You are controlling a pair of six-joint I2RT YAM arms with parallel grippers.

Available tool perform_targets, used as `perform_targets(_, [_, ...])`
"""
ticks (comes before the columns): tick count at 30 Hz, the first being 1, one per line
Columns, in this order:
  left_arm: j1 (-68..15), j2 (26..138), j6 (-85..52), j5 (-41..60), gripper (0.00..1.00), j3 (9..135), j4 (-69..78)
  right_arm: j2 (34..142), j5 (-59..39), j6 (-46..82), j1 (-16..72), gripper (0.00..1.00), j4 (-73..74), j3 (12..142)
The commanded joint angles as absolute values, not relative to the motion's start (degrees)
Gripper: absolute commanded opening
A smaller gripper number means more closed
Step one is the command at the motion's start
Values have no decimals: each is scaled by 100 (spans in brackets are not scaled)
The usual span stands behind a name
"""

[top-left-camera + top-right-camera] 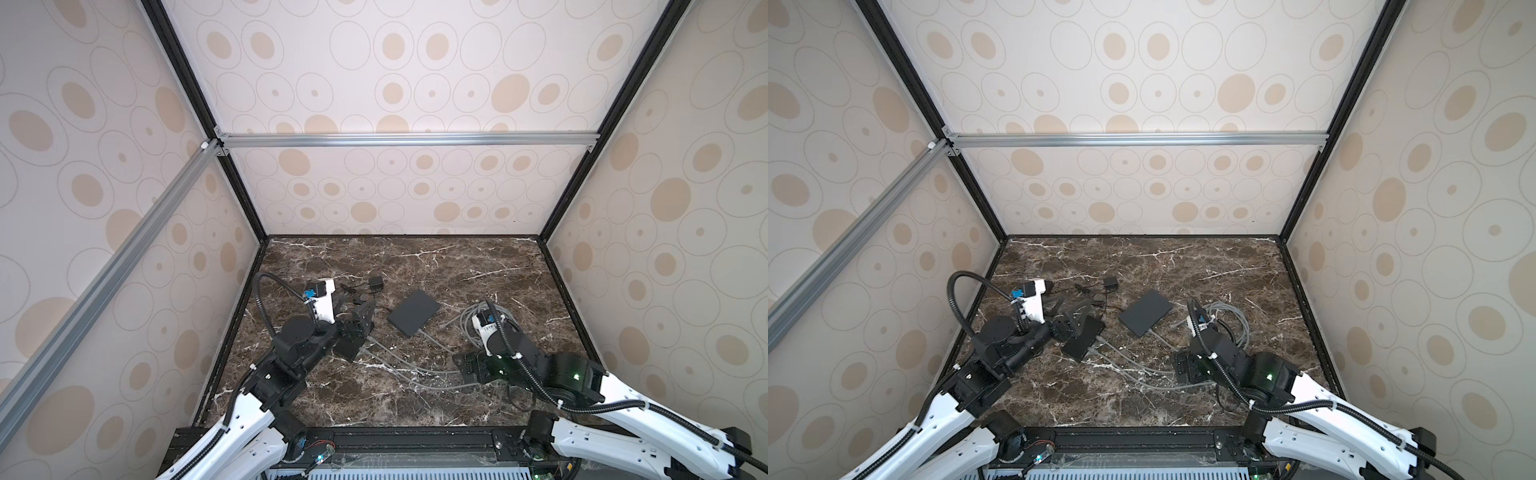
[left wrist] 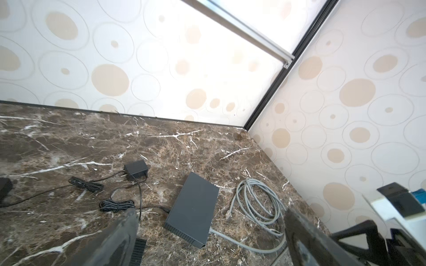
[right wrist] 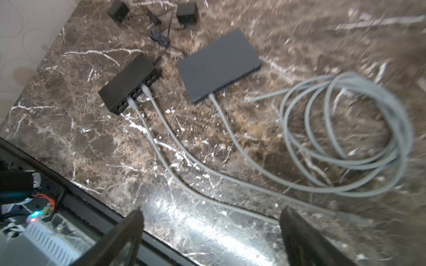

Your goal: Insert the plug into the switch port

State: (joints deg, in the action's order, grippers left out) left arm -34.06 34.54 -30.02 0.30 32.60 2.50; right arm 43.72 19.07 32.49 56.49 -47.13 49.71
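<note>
The loose plug lies free on the marble tabletop, just beside the flat grey switch, at the end of the grey cable coil. One cable already sits in that switch, whose port face I judge is turned toward the arms for easy reach. The ribbed black switch, on the flat switch's other side, carries two plugs. My left gripper and right gripper both gape wide, empty. Circle-patterned walls close the cell in.
</note>
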Motion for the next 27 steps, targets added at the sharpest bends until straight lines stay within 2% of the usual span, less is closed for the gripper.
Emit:
perform_targets(1, [-3361,2983,-3033,-550,98,3135,-229,4178,3046,2596,5621,100,-5184,5005])
perform_targets(7, [-3358,2011,-2893,-1097,98,2702,-593,3126,3903,1287,5619,100,-3997,4073])
perform_targets(15, [-3358,1097,-2338,-1420,98,1998,-307,811,4868,-1115,5614,100,-801,1642])
perform_targets(18, [-3359,1111,-1999,-1495,98,1799,-138,52,4726,-2370,5614,100,598,712])
perform_targets(24, [-3354,1755,-1852,-1950,98,1476,630,910,4520,-3063,5354,100,2400,-136])
perform_targets(27, [-3356,1985,-1527,-2040,98,1038,1635,1484,4016,-2663,4654,100,2248,-177])
